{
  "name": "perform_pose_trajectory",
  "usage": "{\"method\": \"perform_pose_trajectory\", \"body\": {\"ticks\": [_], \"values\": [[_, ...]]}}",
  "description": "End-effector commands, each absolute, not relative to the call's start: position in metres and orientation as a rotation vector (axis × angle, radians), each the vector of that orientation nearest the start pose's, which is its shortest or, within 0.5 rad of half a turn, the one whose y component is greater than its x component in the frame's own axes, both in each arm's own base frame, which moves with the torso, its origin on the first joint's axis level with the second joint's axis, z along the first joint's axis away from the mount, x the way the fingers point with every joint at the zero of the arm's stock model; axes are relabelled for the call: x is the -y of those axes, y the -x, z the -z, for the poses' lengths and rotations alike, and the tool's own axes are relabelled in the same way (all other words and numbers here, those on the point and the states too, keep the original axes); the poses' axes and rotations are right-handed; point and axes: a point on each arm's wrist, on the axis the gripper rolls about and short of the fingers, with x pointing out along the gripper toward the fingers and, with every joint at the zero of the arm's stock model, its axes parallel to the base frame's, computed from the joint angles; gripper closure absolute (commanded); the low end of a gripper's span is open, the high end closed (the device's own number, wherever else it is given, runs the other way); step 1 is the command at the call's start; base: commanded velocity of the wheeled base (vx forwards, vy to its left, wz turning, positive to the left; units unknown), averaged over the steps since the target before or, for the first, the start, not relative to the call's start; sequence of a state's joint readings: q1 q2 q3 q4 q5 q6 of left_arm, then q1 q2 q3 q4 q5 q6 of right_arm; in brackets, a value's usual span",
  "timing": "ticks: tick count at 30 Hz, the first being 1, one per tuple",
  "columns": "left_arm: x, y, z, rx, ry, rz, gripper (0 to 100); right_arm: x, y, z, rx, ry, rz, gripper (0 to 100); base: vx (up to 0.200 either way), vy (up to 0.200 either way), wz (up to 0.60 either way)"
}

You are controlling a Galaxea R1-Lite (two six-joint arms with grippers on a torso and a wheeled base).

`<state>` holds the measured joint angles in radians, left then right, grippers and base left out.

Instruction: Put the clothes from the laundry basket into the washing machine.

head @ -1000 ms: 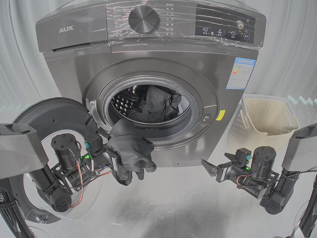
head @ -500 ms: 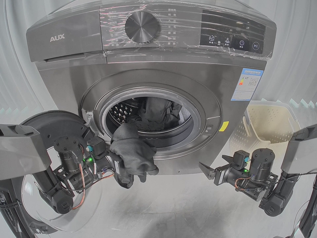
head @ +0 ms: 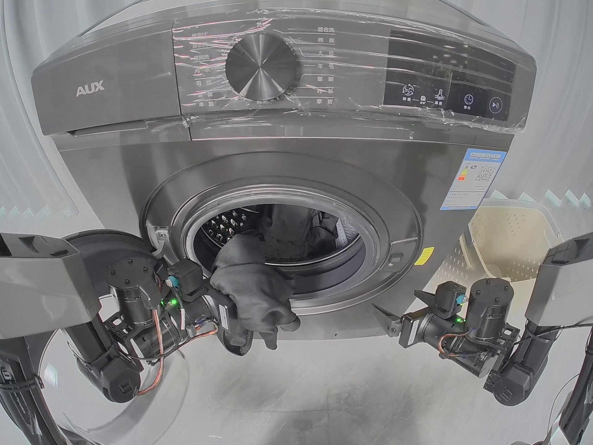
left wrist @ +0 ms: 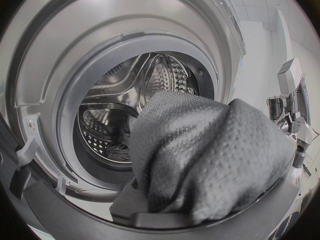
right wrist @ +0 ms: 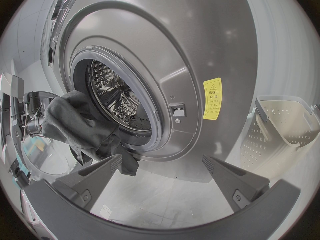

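Dark grey knit fills your left gripper (head: 230, 326): it is clamped on the garment (head: 253, 285), which bulges over its fingers. The garment's top end lies across the lower-left lip of the washer (head: 278, 149) opening, and its loose folds hang outside, below the seal. More dark clothes (head: 296, 230) lie inside the drum (left wrist: 110, 117). The door (head: 92, 261) stands swung open to the left, behind your left arm. Your right gripper (right wrist: 160, 159) hangs low in front of the washer's right side, jaws spread wide and holding nothing. The cream perforated basket (head: 513, 242) stands just beside the washer on the right, behind that arm. As for labels, a yellow warning sticker (right wrist: 212, 98) sits by the door latch and a blue-edged rating label (head: 473, 179) sits high on the front's right side. Rows of small characters flank the dial (head: 261, 67), under clear film (head: 346, 63) wrapped over the panel.
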<state>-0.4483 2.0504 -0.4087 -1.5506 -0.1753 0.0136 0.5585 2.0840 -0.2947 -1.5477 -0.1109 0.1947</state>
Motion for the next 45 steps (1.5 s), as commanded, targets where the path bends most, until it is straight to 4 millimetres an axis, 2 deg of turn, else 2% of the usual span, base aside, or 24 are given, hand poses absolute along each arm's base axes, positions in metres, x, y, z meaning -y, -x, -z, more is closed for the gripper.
{"method": "perform_pose_trajectory", "body": {"ticks": [1, 5, 9, 13, 16, 18, 19, 23, 31, 35, 38, 45], "values": [[0.14, -0.268, -0.076, -0.095, -0.027, 0.637, 100, -0.151, -0.238, -0.051, -0.27, -0.11, -0.435, 0, 0.0, 0.0, 0.0], [0.146, -0.26, -0.068, -0.137, -0.025, 0.599, 100, -0.158, -0.231, -0.057, -0.253, -0.114, -0.471, 0, 0.0, 0.0, 0.0], [0.158, -0.27, -0.061, -0.139, 0.001, 0.606, 100, -0.16, -0.229, -0.056, -0.26, -0.111, -0.481, 0, 0.0, 0.0, 0.0], [0.173, -0.271, -0.044, -0.183, 0.006, 0.651, 100, -0.162, -0.226, -0.058, -0.256, -0.111, -0.494, 0, 0.0, 0.0, 0.0], [0.18, -0.278, -0.041, -0.178, 0.031, 0.66, 100, -0.163, -0.225, -0.058, -0.255, -0.111, -0.497, 0, 0.0, 0.0, 0.0], [0.186, -0.286, -0.042, -0.153, 0.043, 0.661, 100, -0.163, -0.225, -0.059, -0.252, -0.112, -0.499, 0, 0.0, 0.0, 0.0], [0.193, -0.299, -0.042, -0.118, 0.055, 0.66, 100, -0.164, -0.225, -0.059, -0.253, -0.112, -0.5, 0, 0.0, 0.0, 0.0], [0.206, -0.323, -0.043, -0.049, 0.087, 0.651, 100, -0.164, -0.225, -0.059, -0.254, -0.111, -0.502, 0, 0.0, 0.0, 0.0], [0.228, -0.36, -0.047, 0.05, 0.133, 0.607, 100, -0.164, -0.225, -0.059, -0.254, -0.111, -0.503, 0, 0.0, 0.0, 0.0], [0.23, -0.37, -0.044, 0.017, 0.118, 0.606, 100, -0.164, -0.225, -0.059, -0.255, -0.112, -0.503, 0, 0.0, 0.0, 0.0], [0.232, -0.382, -0.049, -0.002, 0.113, 0.598, 100, -0.167, -0.223, -0.058, -0.257, -0.11, -0.515, 0, 0.0, 0.0, 0.0], [0.238, -0.423, -0.054, 0.009, 0.112, 0.554, 100, -0.167, -0.222, -0.058, -0.258, -0.109, -0.518, 0, 0.0, 0.0, 0.0]]}}
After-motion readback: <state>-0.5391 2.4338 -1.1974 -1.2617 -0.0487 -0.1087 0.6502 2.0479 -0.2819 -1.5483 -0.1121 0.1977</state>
